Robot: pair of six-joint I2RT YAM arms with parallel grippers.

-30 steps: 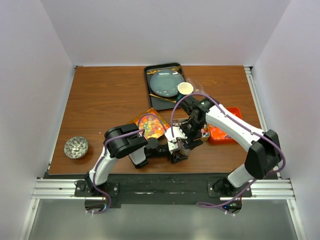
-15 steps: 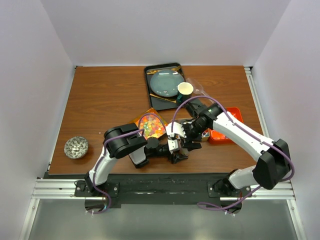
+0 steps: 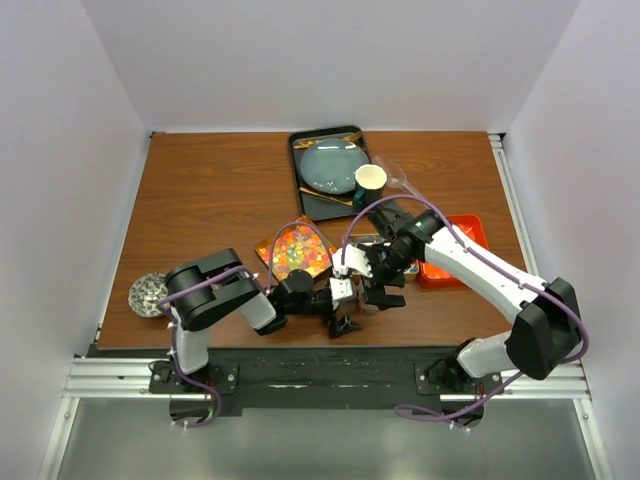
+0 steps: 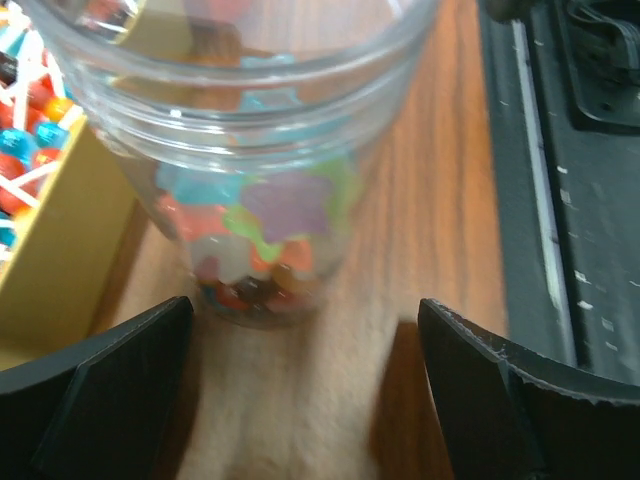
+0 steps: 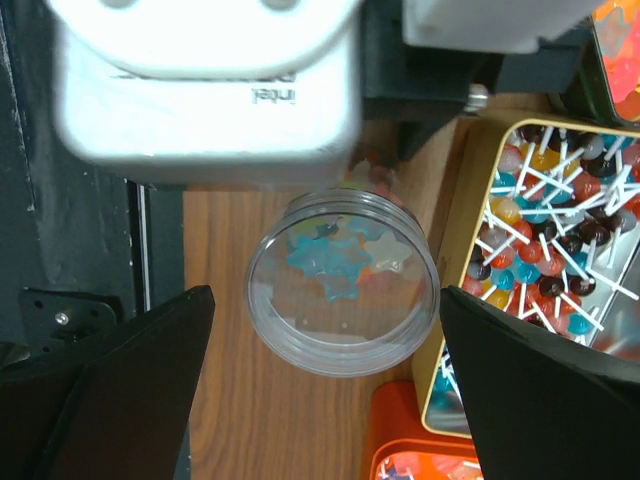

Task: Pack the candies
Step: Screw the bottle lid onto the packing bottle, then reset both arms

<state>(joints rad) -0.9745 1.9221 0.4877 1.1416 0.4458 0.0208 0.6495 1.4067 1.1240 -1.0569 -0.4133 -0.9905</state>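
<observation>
A clear plastic jar (image 5: 343, 290) stands open on the wooden table, with star-shaped candies (image 5: 335, 262) in blue, white and orange at its bottom. In the left wrist view the jar (image 4: 270, 150) fills the upper half, the candies (image 4: 270, 215) low inside it. My left gripper (image 4: 305, 320) is open, its fingers wide apart on either side in front of the jar, not touching it. My right gripper (image 5: 328, 300) is open directly above the jar's mouth and holds nothing. In the top view both grippers, left (image 3: 342, 305) and right (image 3: 378, 290), meet near the table's front edge.
A gold tin of lollipops (image 5: 550, 230) sits right beside the jar. An orange-red tin (image 3: 448, 265) lies to the right, and an open tin of jelly beads (image 3: 295, 250) behind my left arm. A green cup (image 3: 370, 182) stands by a black tray (image 3: 310, 150). A patterned round object (image 3: 148, 292) lies far left.
My left arm's elbow has swung left, uncovering the jelly-bead tin, while its gripper stays by the jar. My right gripper has stayed in place, over the jar.
</observation>
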